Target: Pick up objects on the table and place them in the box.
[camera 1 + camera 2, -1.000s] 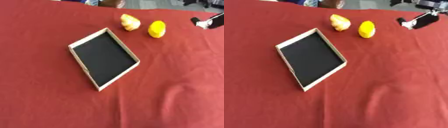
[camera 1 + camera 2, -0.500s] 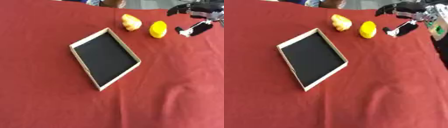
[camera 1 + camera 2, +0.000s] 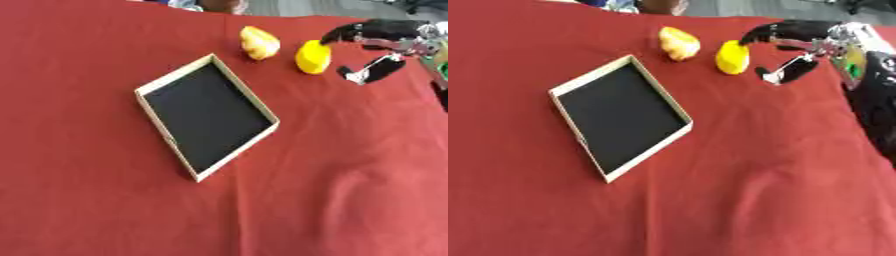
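Observation:
A shallow box [image 3: 206, 116] with a black floor and pale wooden rim lies askew on the red cloth, with nothing in it. Behind it sit a yellow-orange rounded object [image 3: 259, 42] and, to its right, a bright yellow lemon-like object [image 3: 313, 57]. My right hand [image 3: 800, 48] comes in from the upper right, open, its fingers stretched over the yellow object's top right and its thumb hanging just right of it. I cannot tell whether it touches the object. My left hand shows in neither view.
The red tablecloth [image 3: 332, 190] covers the whole table, with soft wrinkles at the lower right. My right forearm [image 3: 877, 95] runs down the right edge. A person's clothing shows at the far edge, behind the two objects.
My right hand has moved left from the far right edge and now spreads open right next to the yellow object. The box and both objects have stayed put.

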`<action>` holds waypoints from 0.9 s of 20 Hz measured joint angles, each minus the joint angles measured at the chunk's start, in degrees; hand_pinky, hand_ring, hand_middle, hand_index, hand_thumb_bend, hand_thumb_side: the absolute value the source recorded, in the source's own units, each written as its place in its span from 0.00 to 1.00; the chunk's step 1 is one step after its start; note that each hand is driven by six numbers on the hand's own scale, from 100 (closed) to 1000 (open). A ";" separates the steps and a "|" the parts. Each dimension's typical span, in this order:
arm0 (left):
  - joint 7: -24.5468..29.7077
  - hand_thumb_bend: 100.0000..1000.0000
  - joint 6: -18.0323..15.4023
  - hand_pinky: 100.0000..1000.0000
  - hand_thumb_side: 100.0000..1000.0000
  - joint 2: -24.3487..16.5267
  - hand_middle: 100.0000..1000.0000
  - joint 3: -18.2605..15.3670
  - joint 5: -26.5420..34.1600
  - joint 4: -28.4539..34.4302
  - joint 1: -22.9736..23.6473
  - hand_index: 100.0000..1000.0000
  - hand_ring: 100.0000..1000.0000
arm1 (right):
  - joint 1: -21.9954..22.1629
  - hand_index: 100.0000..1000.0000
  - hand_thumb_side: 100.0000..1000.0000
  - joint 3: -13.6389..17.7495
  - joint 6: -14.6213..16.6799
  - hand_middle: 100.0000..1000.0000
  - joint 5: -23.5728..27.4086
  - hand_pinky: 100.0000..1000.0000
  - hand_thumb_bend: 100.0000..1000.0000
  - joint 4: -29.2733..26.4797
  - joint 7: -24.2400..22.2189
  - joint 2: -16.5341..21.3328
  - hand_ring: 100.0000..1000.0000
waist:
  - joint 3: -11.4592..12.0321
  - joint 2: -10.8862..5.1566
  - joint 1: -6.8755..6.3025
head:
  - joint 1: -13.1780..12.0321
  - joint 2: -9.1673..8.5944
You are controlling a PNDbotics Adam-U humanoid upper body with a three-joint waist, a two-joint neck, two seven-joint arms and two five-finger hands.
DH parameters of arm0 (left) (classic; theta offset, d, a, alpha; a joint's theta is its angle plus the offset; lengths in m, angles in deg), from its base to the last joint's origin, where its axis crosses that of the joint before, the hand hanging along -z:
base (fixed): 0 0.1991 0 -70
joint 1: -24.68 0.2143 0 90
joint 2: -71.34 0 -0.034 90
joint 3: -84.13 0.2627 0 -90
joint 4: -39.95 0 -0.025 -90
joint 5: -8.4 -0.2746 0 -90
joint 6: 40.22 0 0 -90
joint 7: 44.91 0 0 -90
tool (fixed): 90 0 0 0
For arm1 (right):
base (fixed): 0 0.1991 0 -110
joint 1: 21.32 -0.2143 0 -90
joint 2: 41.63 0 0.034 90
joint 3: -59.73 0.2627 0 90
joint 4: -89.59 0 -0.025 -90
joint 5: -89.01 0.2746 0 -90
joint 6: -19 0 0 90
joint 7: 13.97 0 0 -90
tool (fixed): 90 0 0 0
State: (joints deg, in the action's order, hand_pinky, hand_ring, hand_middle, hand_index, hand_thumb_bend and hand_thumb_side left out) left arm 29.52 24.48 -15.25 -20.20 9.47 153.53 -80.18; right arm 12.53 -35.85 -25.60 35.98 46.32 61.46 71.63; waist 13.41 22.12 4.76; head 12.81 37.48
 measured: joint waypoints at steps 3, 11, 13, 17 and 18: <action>0.04 0.02 -0.02 0.83 0.63 0.01 0.79 0.00 0.02 0.00 -0.17 0.89 0.68 | -0.16 0.96 0.21 0.43 -0.41 0.91 -0.99 0.92 0.00 0.54 1.20 -0.49 0.96 | 0.01 0.12 0.00 | 0.27 -0.04; 0.30 0.01 0.02 0.83 0.64 0.04 0.79 0.01 0.07 0.00 -0.23 0.89 0.68 | 0.42 0.96 0.10 1.85 -1.65 0.91 2.75 0.92 0.00 -1.04 3.90 -0.76 0.95 | 0.05 0.60 -0.04 | 0.43 -0.29; 0.37 0.01 0.08 0.83 0.64 0.04 0.79 0.01 0.07 0.00 -0.23 0.89 0.68 | 0.96 0.96 0.09 2.24 -1.98 0.91 5.41 0.92 0.00 -3.02 3.89 -0.67 0.95 | 0.05 0.78 -0.05 | 0.43 -0.29; 0.57 0.01 0.09 0.83 0.64 0.05 0.79 0.01 0.07 0.00 -0.23 0.89 0.68 | 1.52 0.96 0.09 2.79 -3.61 0.91 9.94 0.92 0.00 -6.49 2.65 -0.20 0.95 | 0.03 0.79 -0.05 | 0.43 -0.30; 0.64 0.01 0.12 0.83 0.64 0.05 0.79 0.01 0.08 0.00 -0.23 0.89 0.68 | 1.64 0.96 0.09 2.90 -4.02 0.91 10.69 0.92 0.00 -7.01 2.24 -0.08 0.95 | 0.01 0.79 -0.05 | 0.43 -0.30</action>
State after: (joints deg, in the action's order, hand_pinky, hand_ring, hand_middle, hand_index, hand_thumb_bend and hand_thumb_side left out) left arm 30.16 24.60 -15.21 -20.20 9.55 153.53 -80.41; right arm 14.17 -32.96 -29.63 46.67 39.31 63.70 71.55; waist 13.42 22.91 4.71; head 13.24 37.18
